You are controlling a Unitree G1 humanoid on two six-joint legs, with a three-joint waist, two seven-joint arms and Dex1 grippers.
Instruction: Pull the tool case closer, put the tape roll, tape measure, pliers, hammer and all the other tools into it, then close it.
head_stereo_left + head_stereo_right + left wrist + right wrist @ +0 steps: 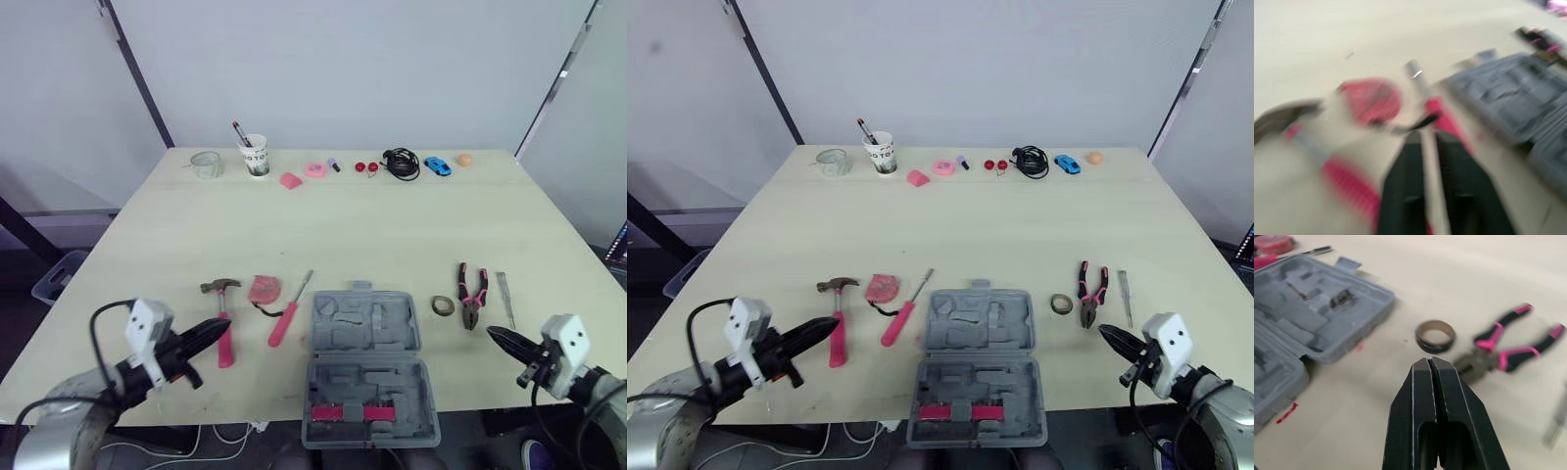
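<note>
As wrist view shows, right pincer (1429, 362) closed

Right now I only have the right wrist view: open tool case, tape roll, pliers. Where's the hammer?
Observer: The hammer lies left of the tool case, head pointing away from the robot.
Operator: Left arm anywhere near it?
Observer: Yes, the left gripper is right at the pink handle; I cannot tell whether it touches.
Operator: Anything beyond the tools?
Observer: A row of small items runs along the far edge of the table, among them a paper cup and a blue toy car.
</note>
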